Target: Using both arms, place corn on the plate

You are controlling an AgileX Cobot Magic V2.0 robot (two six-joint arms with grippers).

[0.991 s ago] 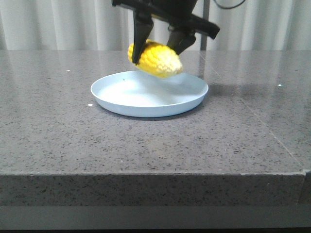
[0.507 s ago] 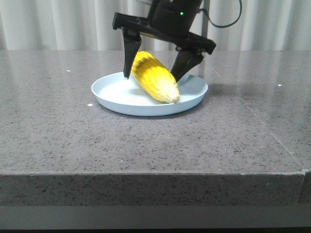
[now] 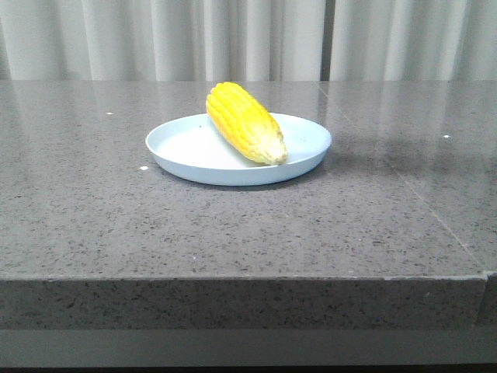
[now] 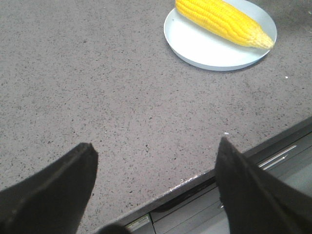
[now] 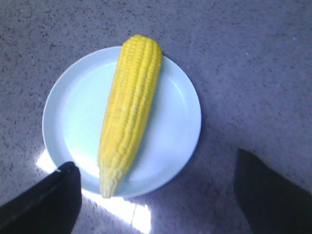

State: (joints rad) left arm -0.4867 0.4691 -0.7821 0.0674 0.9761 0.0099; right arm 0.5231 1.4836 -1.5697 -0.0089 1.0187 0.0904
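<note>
The yellow corn (image 3: 243, 123) lies on the pale blue plate (image 3: 186, 159) at the table's middle, its paler tip toward the front right rim. No arm shows in the front view. In the left wrist view the corn (image 4: 222, 21) and the plate (image 4: 195, 46) are far off, and my left gripper (image 4: 155, 156) is open and empty over the table's edge. In the right wrist view the corn (image 5: 130, 109) lies across the plate (image 5: 173, 122). My right gripper (image 5: 156, 178) is open and empty above the plate, its fingers wide apart.
The grey speckled table (image 3: 248, 225) has a front edge well in front of the plate. White curtains (image 3: 248, 39) hang behind it. In the left wrist view the table's edge (image 4: 204, 178) runs between the fingers, with grey panels beyond it.
The right gripper lowered the corn onto the plate, opened, and rose out of the front view. The corn now rests free on the plate.
</note>
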